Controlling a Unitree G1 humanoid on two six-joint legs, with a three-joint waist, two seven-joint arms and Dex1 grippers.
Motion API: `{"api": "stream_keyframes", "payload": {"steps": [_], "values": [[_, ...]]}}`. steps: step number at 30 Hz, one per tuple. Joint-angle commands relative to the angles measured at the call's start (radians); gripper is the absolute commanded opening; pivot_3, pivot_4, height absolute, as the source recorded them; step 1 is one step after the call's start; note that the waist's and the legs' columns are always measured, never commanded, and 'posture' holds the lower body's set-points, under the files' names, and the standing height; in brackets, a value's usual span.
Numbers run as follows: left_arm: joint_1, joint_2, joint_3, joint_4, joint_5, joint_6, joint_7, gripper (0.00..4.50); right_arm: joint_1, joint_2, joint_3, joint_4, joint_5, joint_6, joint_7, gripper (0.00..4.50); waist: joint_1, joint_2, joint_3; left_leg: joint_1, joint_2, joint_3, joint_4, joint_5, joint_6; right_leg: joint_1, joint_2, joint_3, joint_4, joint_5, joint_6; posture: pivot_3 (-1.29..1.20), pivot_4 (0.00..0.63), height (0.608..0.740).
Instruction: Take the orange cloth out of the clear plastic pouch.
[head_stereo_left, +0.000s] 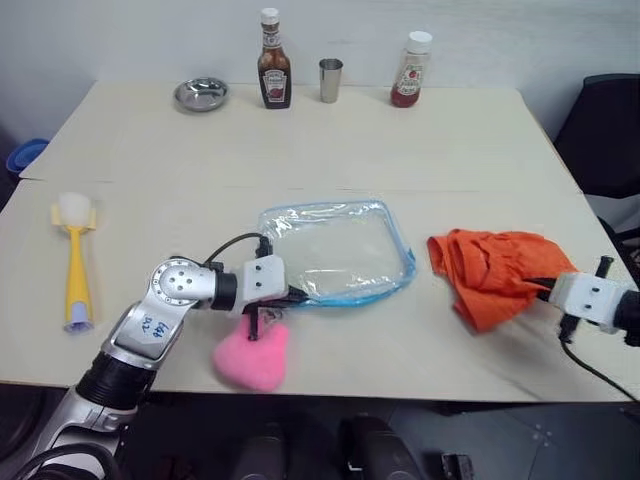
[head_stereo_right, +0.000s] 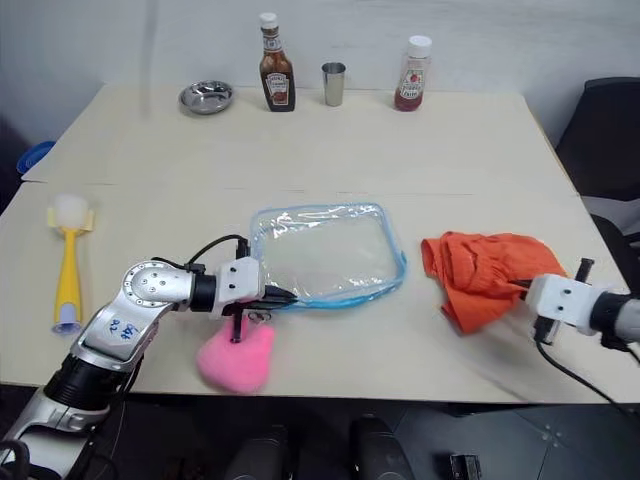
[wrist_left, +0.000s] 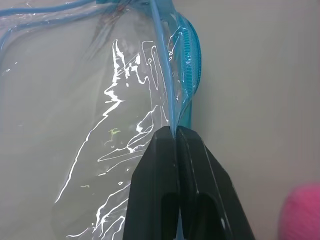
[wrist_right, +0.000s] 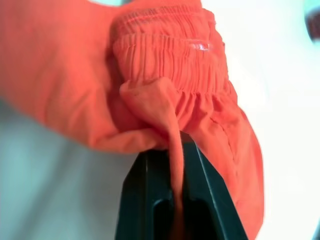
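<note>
The clear plastic pouch (head_stereo_left: 335, 250) lies flat at the table's middle, see-through with light blue edging and nothing orange inside it. My left gripper (head_stereo_left: 295, 296) is shut on the pouch's near left edge; its black fingers (wrist_left: 155, 180) pinch the blue rim (wrist_left: 167, 90). The orange cloth (head_stereo_left: 490, 272) hangs bunched to the right of the pouch, fully outside it and close by. My right gripper (head_stereo_left: 540, 288) is shut on a fold of the cloth (wrist_right: 175, 165), its fingers (wrist_right: 140, 200) clamping the fabric.
A soft pink thing lies at the front edge just below my left gripper. A yellow brush (head_stereo_left: 76, 262) lies at the left. Two sauce bottles (head_stereo_left: 273, 60) (head_stereo_left: 411, 70), a metal cup (head_stereo_left: 330, 80) and a metal bowl (head_stereo_left: 201, 94) line the far edge.
</note>
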Motion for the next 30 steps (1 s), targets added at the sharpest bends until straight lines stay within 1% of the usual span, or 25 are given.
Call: {"api": "stream_keyframes", "payload": {"steps": [1, 4, 6, 7, 9, 12, 13, 15, 16, 17, 18, 19, 20, 22, 24, 26, 27, 28, 30], "values": [[0.003, 0.011, 0.024, -0.037, -0.023, 0.004, -0.014, 0.00, 0.010, 0.053, -0.038, -0.133, 0.026, 0.166, -0.090, 0.02, 0.001, 0.000, 0.000, 0.000, 0.000, 0.000, 0.000, 0.000, 0.000, -0.001, 0.000, 0.000, 0.000, 0.000, 0.000, 0.00, 0.150, 0.740], [0.006, 0.015, 0.034, -0.036, -0.020, 0.018, -0.007, 0.00, 0.041, 0.093, -0.029, -0.220, 0.008, 0.250, -0.127, 0.02, 0.001, 0.000, 0.000, -0.001, 0.000, 0.000, 0.000, 0.000, 0.000, -0.001, 0.000, 0.000, 0.000, 0.000, 0.000, 0.00, 0.150, 0.740], [0.007, 0.018, 0.044, -0.026, -0.022, 0.030, -0.004, 0.00, 0.051, 0.100, -0.034, -0.247, 0.010, 0.300, -0.133, 0.52, 0.002, 0.000, 0.000, -0.001, 0.000, 0.000, 0.000, 0.000, 0.000, -0.001, 0.000, 0.000, 0.000, 0.000, 0.000, 0.00, 0.150, 0.740], [0.007, 0.017, 0.055, -0.019, -0.024, 0.041, 0.006, 0.23, 0.057, 0.098, -0.041, -0.264, 0.022, 0.330, -0.127, 0.68, 0.003, 0.000, 0.000, -0.001, 0.000, 0.000, 0.000, 0.000, 0.000, -0.001, 0.000, 0.000, 0.000, 0.000, 0.000, 0.00, 0.150, 0.740], [0.006, 0.013, 0.089, -0.015, -0.069, 0.083, -0.002, 0.66, 0.069, 0.088, -0.065, -0.304, 0.058, 0.384, -0.104, 1.30, 0.005, 0.000, 0.000, -0.001, 0.000, 0.000, 0.000, -0.001, 0.001, -0.002, 0.000, 0.000, 0.000, 0.000, 0.000, 0.00, 0.150, 0.740], [0.031, 0.038, 0.182, -0.081, -0.240, 0.226, -0.058, 1.53, 0.108, 0.051, -0.126, -0.375, 0.135, 0.463, -0.030, 2.28, 0.006, 0.000, 0.000, -0.002, 0.000, 0.000, 0.000, -0.001, 0.002, -0.002, 0.000, 0.000, 0.000, 0.000, 0.000, 0.00, 0.150, 0.740], [0.037, 0.042, 0.228, -0.098, -0.296, 0.282, -0.049, 1.77, 0.124, 0.036, -0.162, -0.401, 0.184, 0.508, 0.007, 2.56, 0.006, 0.001, 0.000, -0.002, 0.000, 0.000, 0.000, -0.001, 0.002, -0.002, 0.000, 0.000, 0.000, 0.000, 0.000, 0.00, 0.150, 0.740], [0.035, 0.052, 0.332, -0.101, -0.399, 0.393, -0.010, 2.43, 0.160, -0.001, -0.252, -0.447, 0.299, 0.611, 0.097, 3.29, 0.008, 0.001, 0.000, -0.002, 0.000, 0.000, 0.000, -0.001, 0.002, -0.002, 0.000, 0.000, 0.000, 0.000, 0.000, 0.00, 0.150, 0.740], [0.037, 0.066, 0.379, -0.098, -0.432, 0.431, 0.004, 2.70, 0.179, -0.022, -0.300, -0.458, 0.345, 0.653, 0.143, 3.56, 0.009, 0.001, 0.000, -0.003, 0.000, -0.001, 0.000, -0.002, 0.003, -0.002, 0.000, 0.000, 0.000, 0.000, 0.000, 0.00, 0.150, 0.740], [0.041, 0.091, 0.428, -0.091, -0.466, 0.473, 0.008, 3.02, 0.199, -0.047, -0.354, -0.459, 0.392, 0.704, 0.192, 3.96, 0.008, 0.001, 0.000, -0.002, 0.000, -0.001, 0.000, -0.002, 0.003, -0.002, 0.000, 0.000, 0.000, 0.000, 0.000, 0.00, 0.150, 0.740], [0.047, 0.116, 0.464, -0.084, -0.495, 0.509, 0.004, 3.39, 0.215, -0.067, -0.394, -0.455, 0.422, 0.742, 0.229, 4.24, 0.008, 0.001, 0.000, -0.001, 0.000, -0.001, 0.000, -0.002, 0.004, -0.001, 0.000, -0.001, 0.000, 0.000, 0.000, 0.00, 0.150, 0.740], [0.058, 0.146, 0.502, -0.071, -0.511, 0.521, -0.012, 3.54, 0.232, -0.087, -0.435, -0.435, 0.436, 0.756, 0.270, 4.24, 0.008, 0.001, 0.000, -0.001, 0.000, -0.001, 0.000, -0.003, 0.004, -0.001, 0.000, -0.001, 0.000, 0.000, 0.000, 0.00, 0.150, 0.740], [0.070, 0.196, 0.547, -0.041, -0.515, 0.533, -0.037, 3.54, 0.255, -0.122, -0.485, -0.384, 0.442, 0.784, 0.323, 4.24, 0.007, 0.001, 0.000, -0.001, 0.000, -0.001, 0.000, -0.003, 0.005, -0.001, 0.000, -0.001, 0.000, 0.000, 0.000, 0.00, 0.150, 0.740], [0.095, 0.265, 0.600, 0.010, -0.511, 0.521, -0.075, 3.54, 0.288, -0.168, -0.547, -0.309, 0.445, 0.811, 0.396, 4.24, 0.006, 0.001, 0.000, -0.001, 0.000, -0.001, -0.001, -0.003, 0.005, -0.001, 0.000, -0.001, -0.001, 0.000, 0.000, 0.00, 0.150, 0.740], [0.137, 0.347, 0.628, 0.115, -0.455, 0.452, -0.132, 3.54, 0.330, -0.216, -0.598, -0.216, 0.437, 0.824, 0.494, 4.24, 0.006, 0.001, 0.000, -0.001, 0.000, -0.001, -0.002, -0.003, 0.006, -0.001, 0.000, -0.001, -0.002, 0.000, 0.000, 0.00, 0.150, 0.740], [0.172, 0.411, 0.633, 0.197, -0.413, 0.394, -0.183, 3.54, 0.359, -0.248, -0.619, -0.142, 0.412, 0.803, 0.558, 4.24, 0.005, 0.001, 0.000, 0.000, 0.000, -0.001, -0.003, -0.003, 0.006, 0.000, 0.000, -0.001, -0.003, 0.000, 0.000, 0.00, 0.150, 0.740], [0.185, 0.431, 0.631, 0.222, -0.402, 0.371, -0.203, 3.54, 0.364, -0.257, -0.621, -0.117, 0.399, 0.784, 0.574, 4.24, 0.004, 0.001, 0.000, 0.000, 0.000, -0.001, -0.003, -0.003, 0.006, 0.000, 0.000, -0.001, -0.004, 0.000, 0.000, 0.00, 0.150, 0.740], [0.217, 0.457, 0.615, 0.260, -0.355, 0.302, -0.224, 3.54, 0.349, -0.264, -0.613, -0.076, 0.383, 0.756, 0.569, 4.24, 0.002, 0.001, 0.000, 0.001, 0.000, -0.001, -0.003, -0.003, 0.006, 0.000, 0.000, -0.001, -0.004, 0.000, 0.000, 0.00, 0.150, 0.740], [0.240, 0.478, 0.596, 0.309, -0.301, 0.215, -0.245, 3.54, 0.301, -0.268, -0.597, -0.023, 0.376, 0.746, 0.548, 4.24, -0.001, 0.001, 0.000, 0.000, 0.000, -0.001, -0.004, -0.004, 0.006, 0.000, -0.001, -0.001, -0.005, 0.000, 0.000, 0.00, 0.150, 0.740]]}}
